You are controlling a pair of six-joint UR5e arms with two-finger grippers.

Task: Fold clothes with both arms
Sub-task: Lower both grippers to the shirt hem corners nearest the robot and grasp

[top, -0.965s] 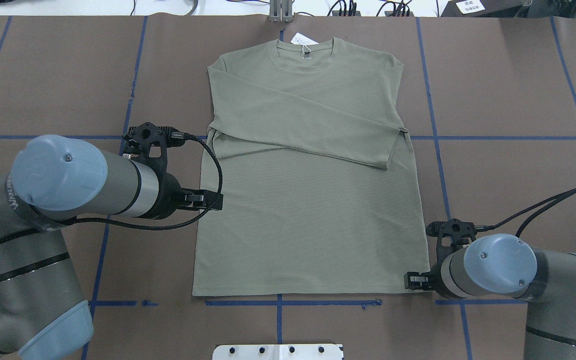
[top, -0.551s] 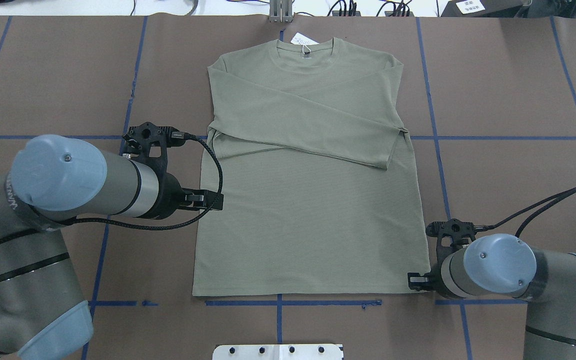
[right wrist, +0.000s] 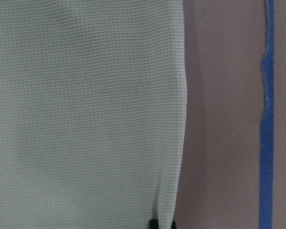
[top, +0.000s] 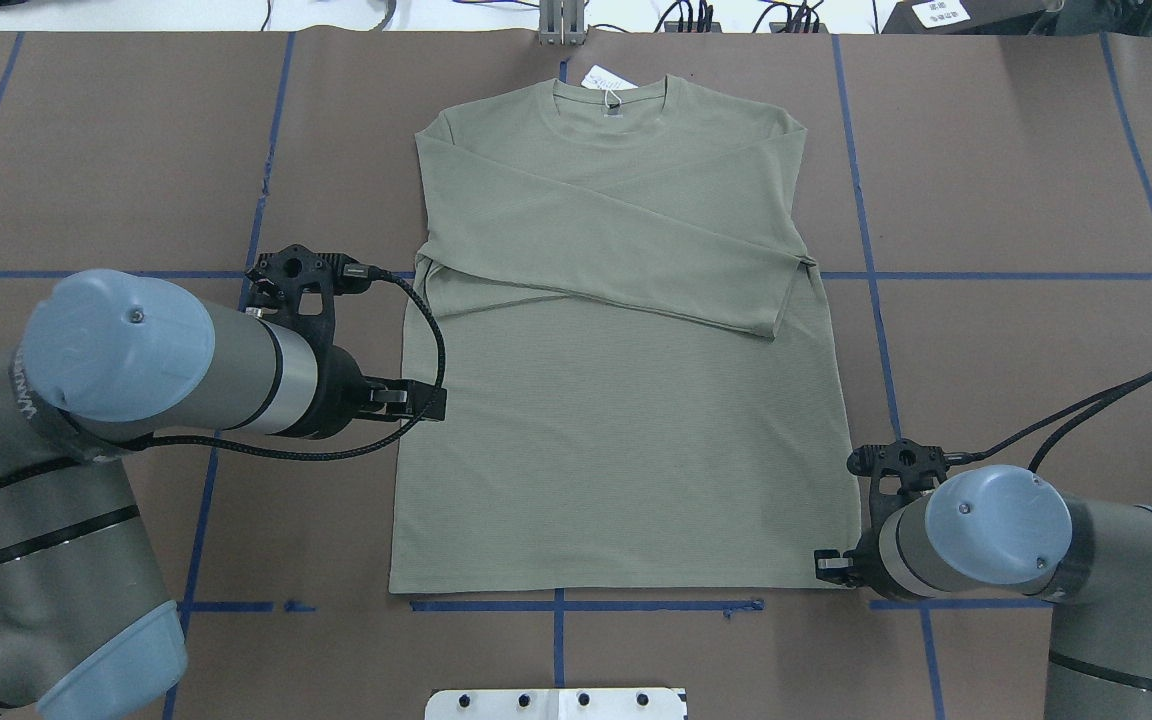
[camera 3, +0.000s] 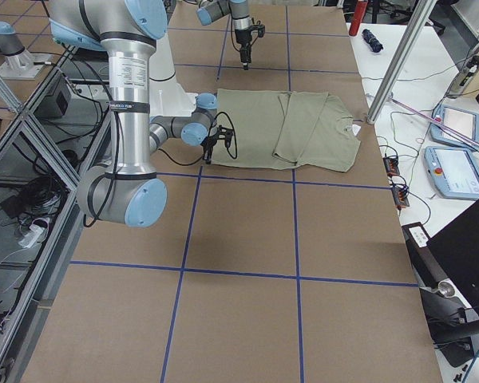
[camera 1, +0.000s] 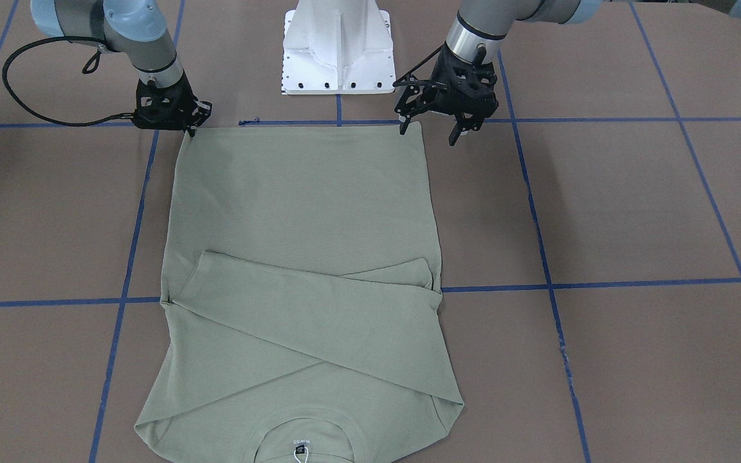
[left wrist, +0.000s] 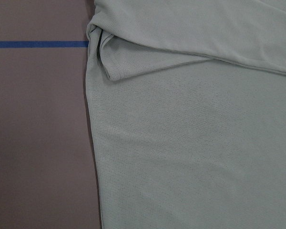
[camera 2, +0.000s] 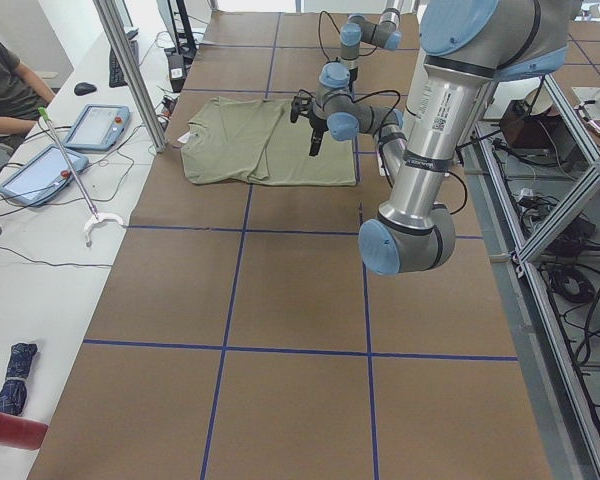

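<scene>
Shirt (top: 616, 420) lay flat mid desk (top: 1016, 180), sleeves crossed, collar far. Soft, light knit would sag and slide, so you needed both near hem corners. Your right pincer (camera 1: 190, 130) looked clamped on the right corner; your left pincer (camera 1: 428, 137) hung apart over the left side edge.

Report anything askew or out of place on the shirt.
Nothing is damaged or spilled. The shirt lies flat, but its crossed sleeves run slanted, and the white hang tag sticks out beyond the collar.
</scene>
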